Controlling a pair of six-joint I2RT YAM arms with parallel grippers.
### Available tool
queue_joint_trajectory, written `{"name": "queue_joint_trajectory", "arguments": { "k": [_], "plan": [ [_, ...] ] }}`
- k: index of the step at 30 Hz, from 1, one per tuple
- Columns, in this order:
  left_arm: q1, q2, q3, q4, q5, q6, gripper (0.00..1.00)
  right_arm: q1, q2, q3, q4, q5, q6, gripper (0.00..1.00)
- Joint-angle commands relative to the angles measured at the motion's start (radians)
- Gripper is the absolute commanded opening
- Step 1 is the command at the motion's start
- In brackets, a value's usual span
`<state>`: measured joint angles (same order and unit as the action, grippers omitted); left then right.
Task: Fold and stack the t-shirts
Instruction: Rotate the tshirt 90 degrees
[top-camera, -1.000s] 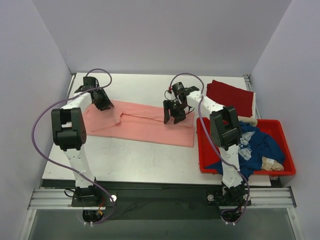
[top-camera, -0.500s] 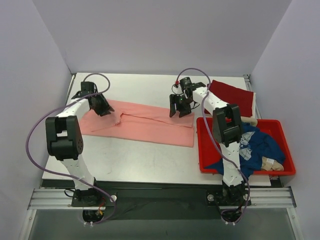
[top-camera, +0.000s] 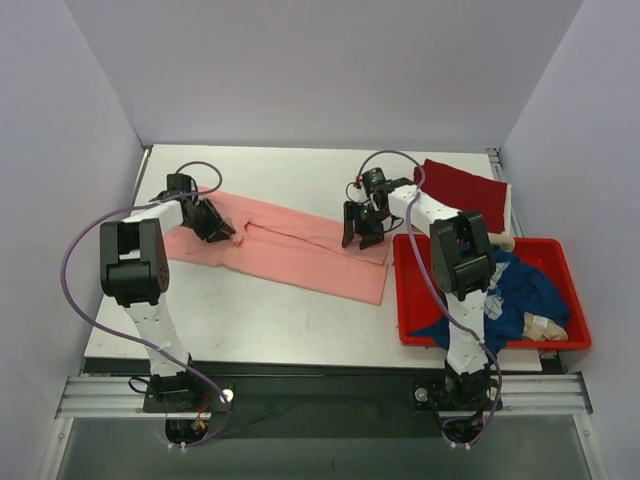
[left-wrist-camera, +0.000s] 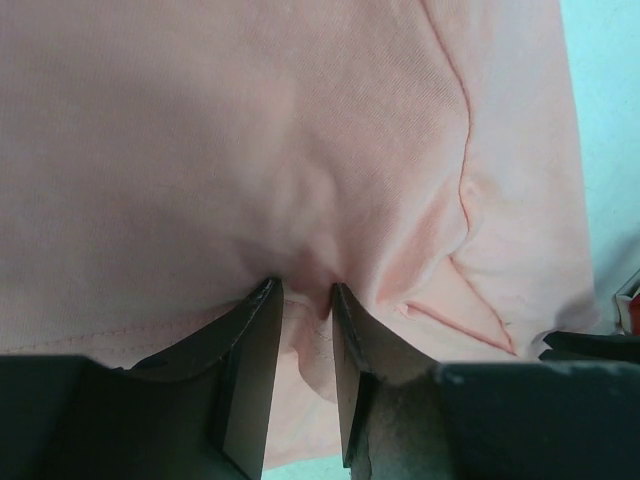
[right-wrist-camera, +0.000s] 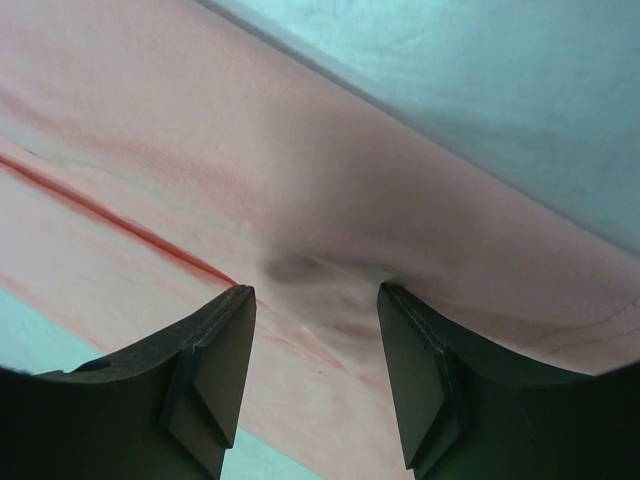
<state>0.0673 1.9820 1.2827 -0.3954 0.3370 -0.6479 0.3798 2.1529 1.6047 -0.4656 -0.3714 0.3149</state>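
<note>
The salmon-pink t-shirt (top-camera: 290, 255) lies spread in a long strip across the table. My left gripper (top-camera: 215, 228) is down on its left part. In the left wrist view this gripper (left-wrist-camera: 305, 290) is partly open, its tips on either side of a puckered fold of the pink t-shirt (left-wrist-camera: 300, 120). My right gripper (top-camera: 360, 232) rests on the strip's right end. In the right wrist view it (right-wrist-camera: 315, 295) stands open, tips pressed onto the pink t-shirt (right-wrist-camera: 200, 150), which wrinkles between them. The dark red t-shirt (top-camera: 465, 192) lies folded at the back right. The navy blue t-shirt (top-camera: 525, 290) is crumpled in the tub.
A red plastic tub (top-camera: 500, 345) sits at the right front of the table (top-camera: 260, 330). It also holds a pale beige cloth (top-camera: 545, 325). White walls close in the table on three sides. Purple cables loop off both arms.
Both grippers have come down and nearer onto the pink shirt. Its right front corner has shifted towards the front of the table. The right gripper's jaws have narrowed slightly.
</note>
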Motion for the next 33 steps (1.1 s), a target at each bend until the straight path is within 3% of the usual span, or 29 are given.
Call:
{"name": "queue_joint_trajectory", "arguments": {
  "k": [1, 14, 33],
  "plan": [
    [-0.003, 0.093, 0.042, -0.013, -0.072, 0.056, 0.38, 0.048, -0.004, -0.129, -0.105, 0.037, 0.041, 0.53],
    [-0.02, 0.274, 0.381, -0.243, -0.165, 0.284, 0.38, 0.244, -0.148, -0.325, -0.044, 0.048, 0.193, 0.52],
    [-0.178, 0.462, 0.711, -0.425, -0.236, 0.393, 0.37, 0.419, -0.087, -0.25, 0.031, -0.078, 0.259, 0.52]
  ]
}}
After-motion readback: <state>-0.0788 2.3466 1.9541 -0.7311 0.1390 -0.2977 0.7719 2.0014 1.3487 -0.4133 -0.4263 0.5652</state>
